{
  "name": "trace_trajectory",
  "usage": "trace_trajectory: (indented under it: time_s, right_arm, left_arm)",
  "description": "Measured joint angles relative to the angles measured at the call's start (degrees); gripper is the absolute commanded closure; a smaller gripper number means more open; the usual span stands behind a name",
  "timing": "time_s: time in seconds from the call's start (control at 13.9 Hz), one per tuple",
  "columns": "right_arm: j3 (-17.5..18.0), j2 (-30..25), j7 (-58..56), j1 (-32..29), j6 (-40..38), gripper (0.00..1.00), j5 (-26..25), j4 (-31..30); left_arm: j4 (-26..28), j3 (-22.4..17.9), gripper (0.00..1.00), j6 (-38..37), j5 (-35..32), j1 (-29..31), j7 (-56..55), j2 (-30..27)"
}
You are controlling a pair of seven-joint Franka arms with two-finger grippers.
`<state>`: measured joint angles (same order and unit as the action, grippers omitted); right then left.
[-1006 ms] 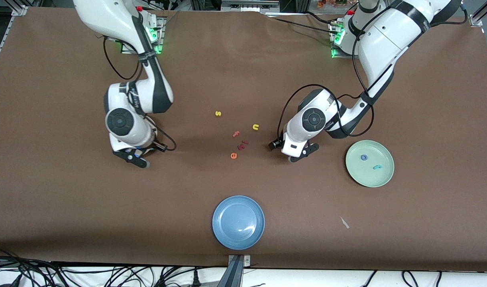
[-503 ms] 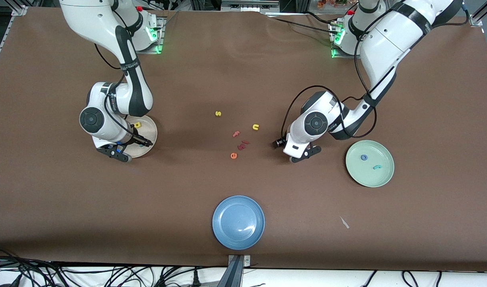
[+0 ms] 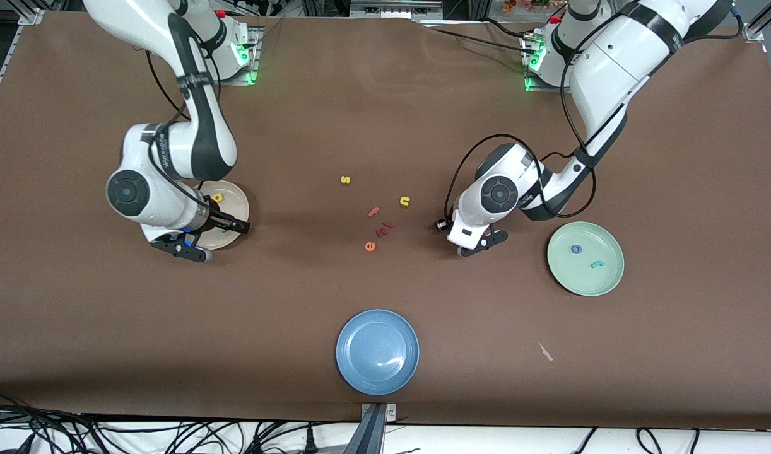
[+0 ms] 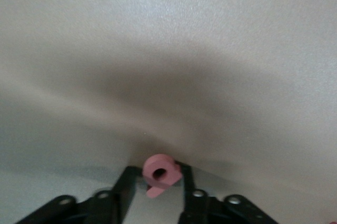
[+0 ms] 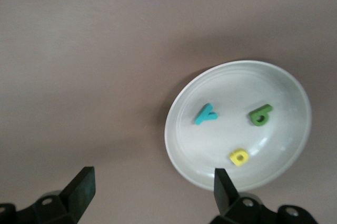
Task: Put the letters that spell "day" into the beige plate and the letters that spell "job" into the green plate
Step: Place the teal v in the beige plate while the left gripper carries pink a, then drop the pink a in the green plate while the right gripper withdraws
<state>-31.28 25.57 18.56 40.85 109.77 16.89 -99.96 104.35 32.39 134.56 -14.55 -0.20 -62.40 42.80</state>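
The left tool (image 4: 156,195), low over the counter (image 3: 385,126) just beside the loose cluster of letters, has its two fingers (image 4: 124,187) drawn narrow on the red-pink "b" (image 4: 160,174), the bowl of the letter standing proud of the tips. From this tool the green plate (image 3: 606,284) lies toward the left arm's end of the counter and slightly nearer the front camera. It already carries the blue "o" (image 3: 576,249) and the teal "j" (image 3: 597,265). That short sideways offset is the relation on which the carry depends, and the left arm is plainly the nearer one. The orange "e" (image 3: 370,246), pink "f" (image 3: 374,212), yellow "n" (image 3: 404,201) and yellow "s" (image 3: 345,180) stay on the counter between the arms.

The right tool (image 5: 152,192) is spread wide and empty above the counter beside the beige plate (image 5: 181,150). In that plate lie the teal "y" (image 5: 205,114), green "d" (image 5: 261,115) and yellow "a" (image 5: 239,156), well apart from one another. "Day" appears complete, and this arm seems to have no letter left to fetch. The blue plate (image 3: 377,351) is empty.
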Motion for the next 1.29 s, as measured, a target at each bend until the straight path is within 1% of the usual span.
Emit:
trace_trajectory:
  time_s: [0.07,0.22,0.36,0.5,0.57,0.72,0.93,1.01,1.08,1.15,1.29]
  right_arm:
    - [-0.37,-0.32,-0.69,-0.04,-5.11,0.0,-1.71,4.28]
    - [-0.93,-0.82,-4.22,-0.05,-12.66,0.0,-4.79,10.94]
    - [-3.0,-0.94,-11.38,-0.03,-18.33,0.0,-5.3,16.58]
    - [-5.7,-1.4,-18.06,-0.15,-22.14,0.0,-5.31,20.54]
    - [-6.57,-2.08,-20.16,-0.26,-22.88,0.0,-5.32,21.64]
    - [-7.02,-3.96,-21.61,-0.31,-23.18,0.0,-5.4,22.15]
    - [-6.85,-4.89,-21.64,-0.47,-23.09,0.0,-6.0,22.15]
    - [-5.66,-5.04,-21.64,-1.67,-22.92,0.0,-6.23,22.15]
    - [-2.2,-5.53,-21.65,-4.7,-22.81,0.0,-7.12,22.19]
    - [3.69,-6.4,-21.66,-9.64,-22.81,0.0,-9.5,22.21]
    - [17.5,-8.57,-21.69,-21.73,-22.91,0.0,-14.06,22.21]
  left_arm:
    - [-0.03,0.09,1.0,-0.01,-0.01,0.06,0.01,-0.13]
    - [-0.06,0.02,1.0,0.05,-0.01,0.15,0.0,-0.1]
    - [-0.45,-0.04,1.0,-0.32,-0.01,0.89,0.0,-0.15]
    - [-1.38,0.07,1.0,-2.47,-0.01,2.79,0.95,-1.08]
    - [-1.84,0.21,1.0,-4.27,-0.01,4.37,2.11,-2.29]
    - [-2.27,0.62,1.0,-8.66,-0.01,8.63,5.29,-5.38]
    - [-2.26,0.66,1.0,-16.33,-0.01,17.79,14.58,-8.66]
    - [-2.24,0.66,1.0,-18.17,-0.01,21.17,18.47,-8.84]
    - [-2.05,0.61,1.0,-19.0,-0.01,24.1,21.84,-8.77]
    - [-1.69,0.55,1.0,-19.18,-0.01,26.45,24.56,-8.56]
    - [-0.8,0.51,1.0,-19.18,-0.01,29.05,27.28,-7.41]
